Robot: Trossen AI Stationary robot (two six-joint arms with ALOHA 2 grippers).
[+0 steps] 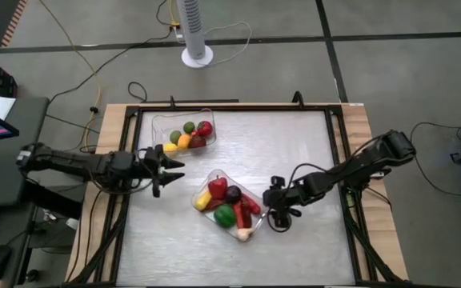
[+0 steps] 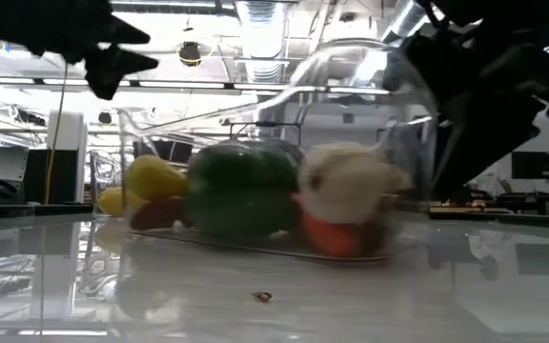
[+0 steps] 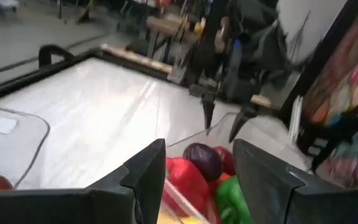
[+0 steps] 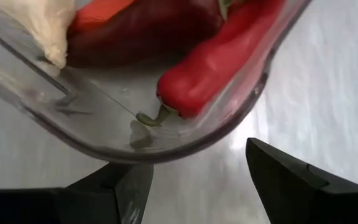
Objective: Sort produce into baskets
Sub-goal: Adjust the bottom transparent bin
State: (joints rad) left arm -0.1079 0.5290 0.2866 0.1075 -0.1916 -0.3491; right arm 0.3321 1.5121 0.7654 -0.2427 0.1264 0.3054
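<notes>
Produce: all pieces lie in the two baskets. Right gripper point(image 1: 279, 218), jaws apart and empty, sits just beside the near basket point(image 1: 253, 227), red chili point(image 4: 222, 59) straight ahead. Left gripper point(image 1: 169, 170), parted, empty, hangs between both baskets.

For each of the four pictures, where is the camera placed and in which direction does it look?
High view: above the table, straight down; both arms, left gripper, right gripper, two baskets.
Low view: table height, level across; near basket with green pepper; dark arm parts above.
Left wrist view: on the left arm, forward past its open jaws toward the near basket's produce; the other arm beyond.
Right wrist view: on the right arm, past its open jaws at the basket's rim and red chili.
Shared: all four views show the near basket.
</notes>
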